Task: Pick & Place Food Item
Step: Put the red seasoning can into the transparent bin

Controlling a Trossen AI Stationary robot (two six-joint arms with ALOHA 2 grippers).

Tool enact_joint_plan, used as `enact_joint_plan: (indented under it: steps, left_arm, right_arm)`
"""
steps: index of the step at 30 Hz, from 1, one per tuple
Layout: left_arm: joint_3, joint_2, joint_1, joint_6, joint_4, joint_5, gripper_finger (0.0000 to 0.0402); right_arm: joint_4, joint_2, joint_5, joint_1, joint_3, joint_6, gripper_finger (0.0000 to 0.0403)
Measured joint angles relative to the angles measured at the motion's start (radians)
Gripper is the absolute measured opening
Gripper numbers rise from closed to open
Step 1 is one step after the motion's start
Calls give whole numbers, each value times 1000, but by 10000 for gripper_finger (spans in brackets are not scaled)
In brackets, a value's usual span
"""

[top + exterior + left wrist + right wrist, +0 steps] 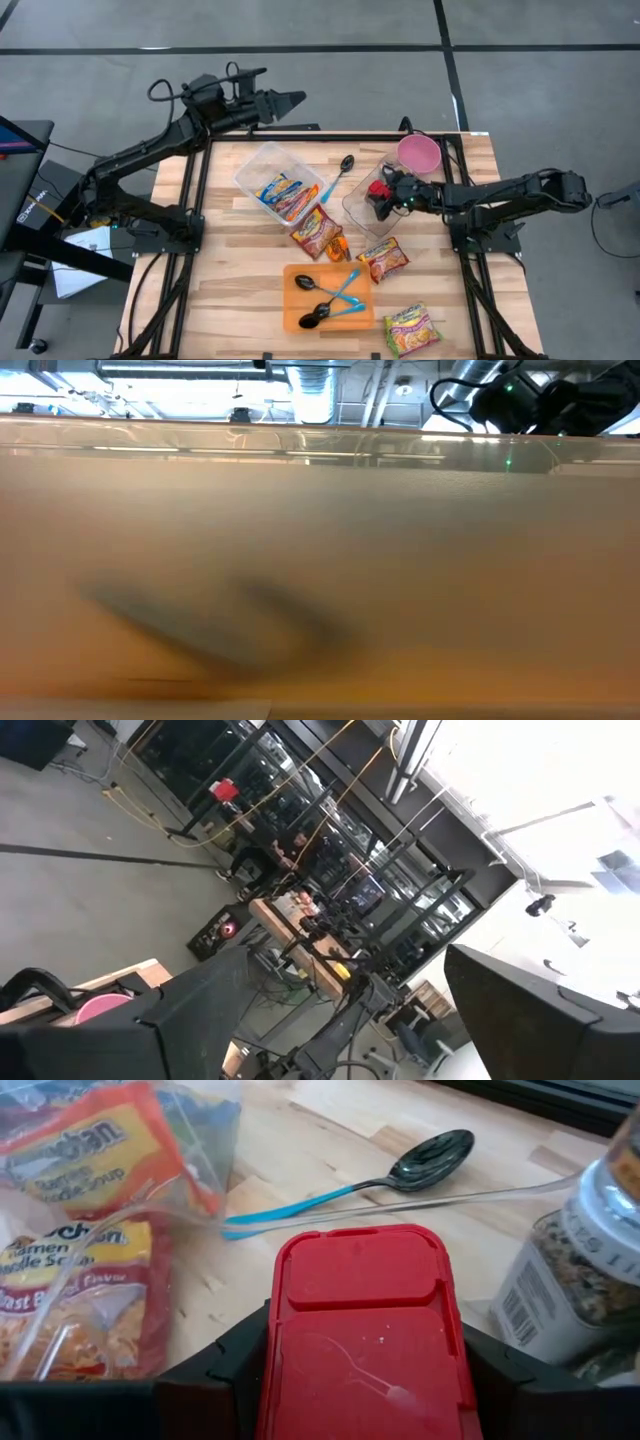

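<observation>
Reaching low across the table, right hand (378,193) clamping red-lidded jar (366,1330).

Noodle packets: several in a clear tub (268,165), at (283,192), and four loose at (316,231), (337,247), (384,259) and (411,328). Two clear tubs, the second at (362,205). Four spoons: (343,166), (318,284), (322,315). One orange tray (292,322). One pink bowl (419,153). One red-lidded jar (379,192).

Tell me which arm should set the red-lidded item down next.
Right. The right gripper already clamps the red-lidded item over the clear container mid-table. The left gripper is raised beyond the table's far edge, holding nothing.
</observation>
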Motion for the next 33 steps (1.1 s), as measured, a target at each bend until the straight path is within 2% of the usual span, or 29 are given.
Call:
enact_joint_plan:
  steps: [10,20,33]
  left_arm:
    - [0,0,-22,19,0,1,333]
    - [0,0,-21,19,0,1,333]
    - [0,1,-29,19,0,2,333]
  right_arm:
    - [33,0,-20,1,0,-44,246]
    - [75,-5,-50,13,0,-20,249]
    - [73,-4,-42,103,0,77,240]
